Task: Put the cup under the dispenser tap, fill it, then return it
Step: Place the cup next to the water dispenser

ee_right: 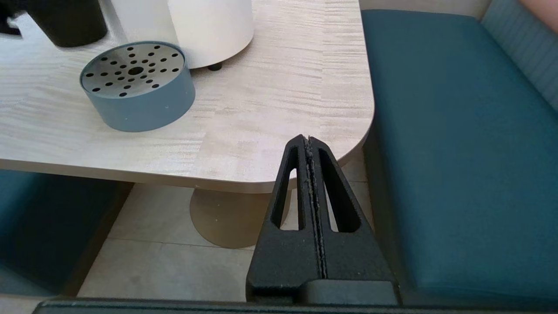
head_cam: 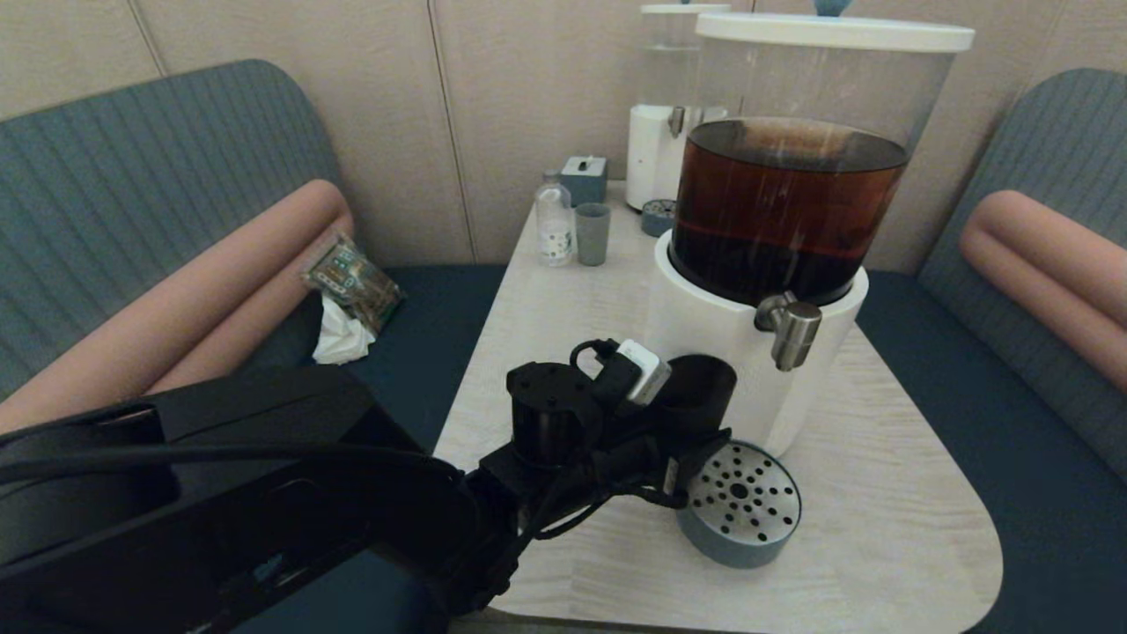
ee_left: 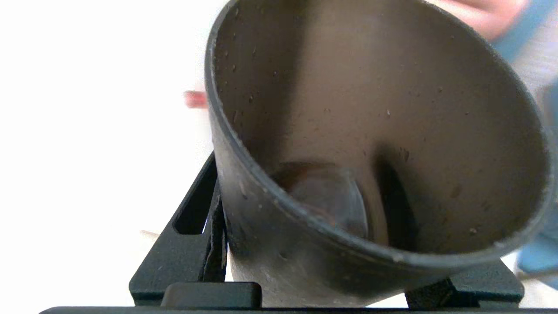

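The dark brown-black cup (head_cam: 702,385) is in the air at the front left of the big dispenser's white base (head_cam: 713,330), with my left gripper (head_cam: 691,433) shut on it. In the left wrist view the cup (ee_left: 348,109) fills the frame between the black fingers (ee_left: 187,248), and its bottom looks glossy and faintly reddish. The brushed-steel dispenser tap (head_cam: 790,331) juts out to the right of the cup, over the round grey-blue drip tray (head_cam: 740,508). The cup is beside the tray, not under the spout. My right gripper (ee_right: 308,140) is parked, shut and empty, off the table's front right corner.
Towards the back of the table (head_cam: 880,493) stand a small grey-blue tumbler (head_cam: 592,233), a clear bottle (head_cam: 554,220), a small box (head_cam: 585,179) and a second, colourless dispenser (head_cam: 665,132). Blue benches flank the table; a snack packet (head_cam: 352,277) lies on the left one.
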### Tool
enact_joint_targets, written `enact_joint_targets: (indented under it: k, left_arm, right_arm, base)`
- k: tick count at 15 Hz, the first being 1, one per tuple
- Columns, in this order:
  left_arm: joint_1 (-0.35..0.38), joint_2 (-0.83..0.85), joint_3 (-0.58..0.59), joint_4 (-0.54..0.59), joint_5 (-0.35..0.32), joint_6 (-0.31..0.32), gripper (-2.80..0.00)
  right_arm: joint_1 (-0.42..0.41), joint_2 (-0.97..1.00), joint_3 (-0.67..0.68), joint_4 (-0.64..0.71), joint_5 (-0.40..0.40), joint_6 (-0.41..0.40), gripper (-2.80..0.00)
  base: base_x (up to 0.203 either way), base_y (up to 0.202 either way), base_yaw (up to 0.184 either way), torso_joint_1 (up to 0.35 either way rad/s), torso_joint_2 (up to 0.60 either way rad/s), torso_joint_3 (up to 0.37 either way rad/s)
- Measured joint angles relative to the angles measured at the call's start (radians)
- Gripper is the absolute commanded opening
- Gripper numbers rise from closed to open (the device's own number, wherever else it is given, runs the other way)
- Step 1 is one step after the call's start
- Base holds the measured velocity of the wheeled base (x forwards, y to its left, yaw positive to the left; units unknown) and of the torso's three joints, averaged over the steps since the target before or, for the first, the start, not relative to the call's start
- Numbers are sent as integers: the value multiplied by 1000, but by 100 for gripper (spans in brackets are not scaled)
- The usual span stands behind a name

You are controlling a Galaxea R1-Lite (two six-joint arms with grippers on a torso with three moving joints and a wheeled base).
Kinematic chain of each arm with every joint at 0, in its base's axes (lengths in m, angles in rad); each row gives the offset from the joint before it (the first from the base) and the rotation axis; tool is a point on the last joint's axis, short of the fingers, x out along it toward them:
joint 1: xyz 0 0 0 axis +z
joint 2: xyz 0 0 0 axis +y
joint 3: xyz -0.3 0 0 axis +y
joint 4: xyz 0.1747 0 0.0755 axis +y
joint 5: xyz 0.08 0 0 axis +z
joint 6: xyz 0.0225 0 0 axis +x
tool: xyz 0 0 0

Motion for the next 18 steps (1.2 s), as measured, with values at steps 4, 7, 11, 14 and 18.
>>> enact_joint_targets:
  k: [4, 7, 11, 14, 18]
  left_arm:
    - [26, -48, 27, -3, 95, 8, -280]
    - [41, -84, 63, -3, 161, 9, -280]
    - [68, -133, 97, -8, 202, 9, -280]
    - [96, -161, 105, -6, 220, 7, -280]
    - [180, -168, 96, -3, 221, 5, -280]
  right_arm:
    - [0, 0, 0, 0, 0, -1, -280]
    - [0, 0, 0, 0, 0, 0, -280]
    - [0, 0, 0, 0, 0, 0, -280]
    - [0, 0, 0, 0, 0, 0, -280]
    - [0, 0, 0, 0, 0, 0, -280]
  base:
    - [0, 0, 0, 0, 0, 0]
    - [0, 0, 0, 0, 0, 0]
    - [0, 0, 0, 0, 0, 0]
    - [0, 0, 0, 0, 0, 0]
    - [0, 0, 0, 0, 0, 0]
